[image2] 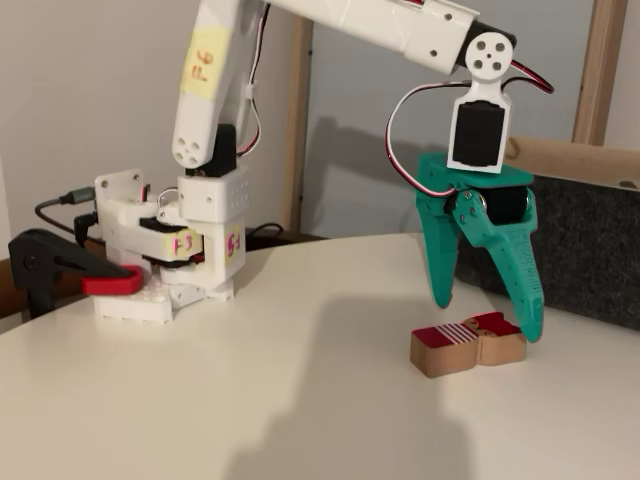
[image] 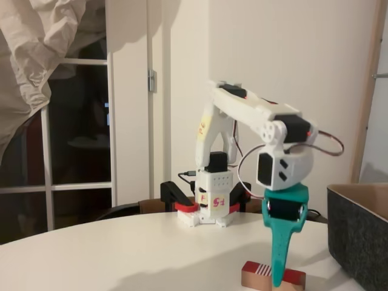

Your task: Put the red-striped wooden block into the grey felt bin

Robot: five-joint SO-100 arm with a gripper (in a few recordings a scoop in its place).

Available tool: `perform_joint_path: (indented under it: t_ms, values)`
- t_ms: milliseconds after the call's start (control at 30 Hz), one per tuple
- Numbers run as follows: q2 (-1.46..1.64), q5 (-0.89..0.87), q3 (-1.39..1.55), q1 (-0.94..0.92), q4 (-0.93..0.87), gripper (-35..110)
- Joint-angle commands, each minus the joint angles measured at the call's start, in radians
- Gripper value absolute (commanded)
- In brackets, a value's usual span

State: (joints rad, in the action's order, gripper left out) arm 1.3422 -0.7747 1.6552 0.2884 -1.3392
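Pincer: your teal pincer (image2: pixel 488 318) hangs point-down from the white arm (image2: pixel 350 25), fingers spread wide apart, over the block.
Pincer contact: in a fixed view one fingertip (image2: pixel 531 325) sits at the far right end of the block, touching or just beside it; you cannot tell which. The other fingertip (image2: pixel 441 296) stands behind the block, apart from it. Nothing is pinched.
Pincer, second angle: in a fixed view the pincer (image: pixel 277 276) reads as one narrow blade that crosses in front of the block's middle, tip down at counter level.
Red-striped wooden block: the red-striped wooden block (image2: pixel 467 346) lies flat on the counter, striped red-and-white end toward the left of that view, tan wood on the near end face. It is outside the bin.
Grey felt bin: the grey felt bin (image2: pixel 590 245) stands just beyond and to the right of the block, near it, upright, with its dark wall facing you.
Counter: the white counter (image2: pixel 250 400) carries block, bin and arm base.
Surroundings: the arm base (image2: pixel 170 260) is clamped at the far left by a black-and-red clamp (image2: pixel 70 272), well apart from the block.
Obstructions: the bin's near wall stands between block and bin interior.
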Motion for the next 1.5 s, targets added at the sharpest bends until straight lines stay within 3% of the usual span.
perform_joint_path:
  t_ms: [0,833,1467]
  values:
    - [-0.005,0.011,-0.023,0.009,0.008,40]
    - [-0.124,0.020,-0.017,0.009,0.008,36]
    - [-0.143,0.000,-0.018,-0.023,0.046,12]
